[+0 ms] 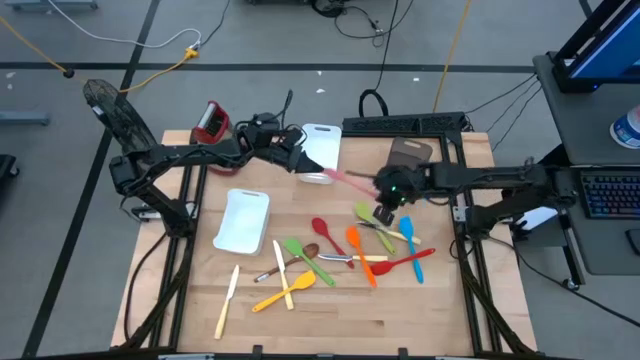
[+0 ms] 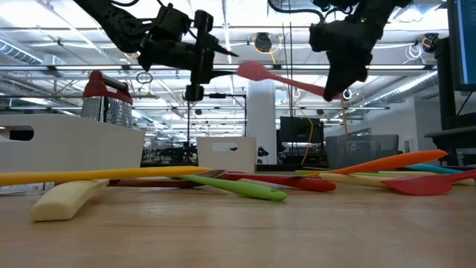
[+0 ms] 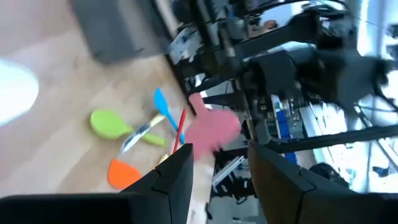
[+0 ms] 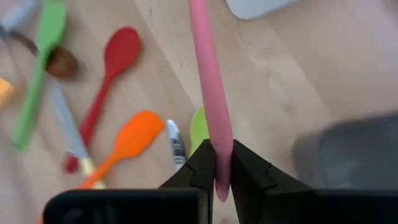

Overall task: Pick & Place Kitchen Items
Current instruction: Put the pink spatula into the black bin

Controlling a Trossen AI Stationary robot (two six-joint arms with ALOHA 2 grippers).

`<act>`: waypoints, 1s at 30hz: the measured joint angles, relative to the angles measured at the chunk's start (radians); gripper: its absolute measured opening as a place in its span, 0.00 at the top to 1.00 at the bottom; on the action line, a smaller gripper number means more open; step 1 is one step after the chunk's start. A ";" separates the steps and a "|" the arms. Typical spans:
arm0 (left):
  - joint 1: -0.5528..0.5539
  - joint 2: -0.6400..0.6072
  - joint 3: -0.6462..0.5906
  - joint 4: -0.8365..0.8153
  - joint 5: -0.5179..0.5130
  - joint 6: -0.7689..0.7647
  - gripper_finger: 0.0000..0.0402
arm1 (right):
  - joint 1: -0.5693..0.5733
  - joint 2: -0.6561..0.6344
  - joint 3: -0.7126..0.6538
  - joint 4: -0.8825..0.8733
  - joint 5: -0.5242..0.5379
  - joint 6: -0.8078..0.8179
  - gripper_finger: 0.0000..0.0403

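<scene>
A wooden tabletop (image 1: 440,300) fills the overhead view, with two dark robot arms reaching in from either side and meeting above its middle. Toward the back sit a white bin (image 1: 322,145) and a grey bin (image 1: 408,152); a white tray (image 1: 243,220) lies left of centre, and a metal box grater with a red top (image 1: 210,122) stands at the back left corner. The right gripper (image 4: 216,167) hangs in the air, its jaws clamped on the handle end of a pink spatula (image 1: 340,176), holding it level above the tabletop with the blade pointing at the left gripper (image 3: 219,165). That gripper's jaws stand apart just by the blade, apparently placed to receive it in a handover. Below lie scattered utensils: a red spoon (image 1: 325,235), an orange spatula (image 1: 357,248), a green spoon (image 1: 305,256), a blue spoon (image 1: 412,245).
</scene>
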 joint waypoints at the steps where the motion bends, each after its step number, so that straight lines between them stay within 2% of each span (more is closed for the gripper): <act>1: 0.000 0.000 0.000 0.017 0.000 0.020 0.61 | -0.019 -0.016 0.000 -0.011 -0.022 0.034 0.95; 17: -0.008 0.000 0.000 0.060 -0.003 0.421 0.61 | -0.223 -0.239 0.000 -0.254 -0.377 0.514 0.95; 21: -0.015 0.000 0.000 0.074 -0.015 0.489 0.61 | -0.248 -0.296 0.000 -0.328 -0.407 0.644 0.95; 26: -0.028 0.000 0.000 0.142 -0.100 0.610 0.61 | -0.273 -0.368 0.000 -0.331 -0.429 0.818 0.95; 30: -0.030 0.000 0.000 0.219 -0.107 0.696 0.61 | -0.296 -0.398 -0.003 -0.334 -0.426 0.920 0.95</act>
